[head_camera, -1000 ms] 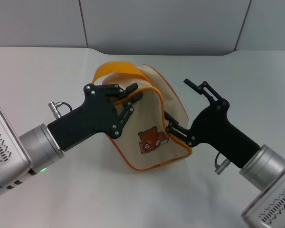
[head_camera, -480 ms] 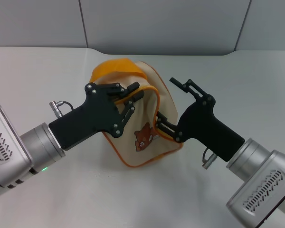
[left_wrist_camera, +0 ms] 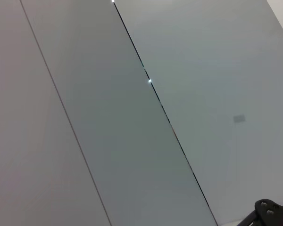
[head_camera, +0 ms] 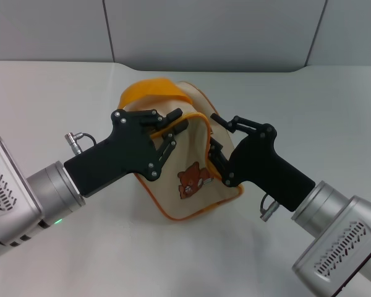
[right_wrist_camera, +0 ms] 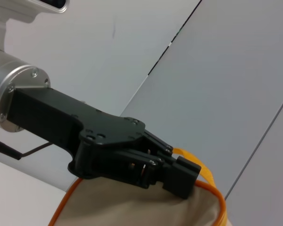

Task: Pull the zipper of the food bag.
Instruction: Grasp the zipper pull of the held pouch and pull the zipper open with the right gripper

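The food bag (head_camera: pixel 185 154), cream canvas with orange piping and a brown bear print, stands tilted at the table's middle in the head view, its orange loop handle (head_camera: pixel 147 91) at the back left. My left gripper (head_camera: pixel 177 121) is shut on the bag's upper left piped edge. The right wrist view shows that grip, with the left gripper (right_wrist_camera: pixel 183 175) on the bag (right_wrist_camera: pixel 132 207). My right gripper (head_camera: pixel 212 131) is against the bag's right side, jaws partly apart, one finger above the top panel and one on the side. The zipper is hidden behind the right gripper.
The bag rests on a white table (head_camera: pixel 62 86) with a grey panelled wall (head_camera: pixel 210 31) behind it. The left wrist view shows only the wall (left_wrist_camera: pixel 132 117) and a small black corner of the gripper's frame (left_wrist_camera: pixel 273 212).
My right gripper has moved left and pressed into the bag's right side, and its jaws have narrowed. The bag has turned and squeezed narrower. My left gripper has kept its hold.
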You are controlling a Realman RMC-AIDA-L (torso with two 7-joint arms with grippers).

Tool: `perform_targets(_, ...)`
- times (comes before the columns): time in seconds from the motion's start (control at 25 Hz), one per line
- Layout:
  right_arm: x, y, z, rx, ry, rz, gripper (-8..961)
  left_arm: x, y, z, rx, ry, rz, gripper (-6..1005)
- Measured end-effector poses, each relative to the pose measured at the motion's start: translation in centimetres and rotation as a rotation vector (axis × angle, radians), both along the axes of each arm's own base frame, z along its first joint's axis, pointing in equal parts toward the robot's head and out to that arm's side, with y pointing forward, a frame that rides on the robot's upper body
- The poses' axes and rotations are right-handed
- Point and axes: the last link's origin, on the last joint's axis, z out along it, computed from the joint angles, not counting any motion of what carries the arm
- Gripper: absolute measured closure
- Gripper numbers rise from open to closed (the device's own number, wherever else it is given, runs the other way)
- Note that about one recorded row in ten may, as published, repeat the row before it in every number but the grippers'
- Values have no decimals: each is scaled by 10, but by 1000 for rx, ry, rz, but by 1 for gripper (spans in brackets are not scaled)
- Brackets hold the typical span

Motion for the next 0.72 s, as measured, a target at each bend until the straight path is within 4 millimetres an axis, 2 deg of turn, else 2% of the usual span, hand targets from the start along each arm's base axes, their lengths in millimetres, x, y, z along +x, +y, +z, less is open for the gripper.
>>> perform_targets(0.4, 3, -1, -1, -2, -4, -12, 860, -1, 0, 0, 1, 0, 2, 901)
perform_targets(0.56, 10, -4, 0, 3, -8, -48, 936, -1, 0, 1, 2, -2, 6, 903)
perform_targets(0.72, 35, -13, 0, 14, -39, -153, 953, -3, 0, 2, -4, -7, 22, 902)
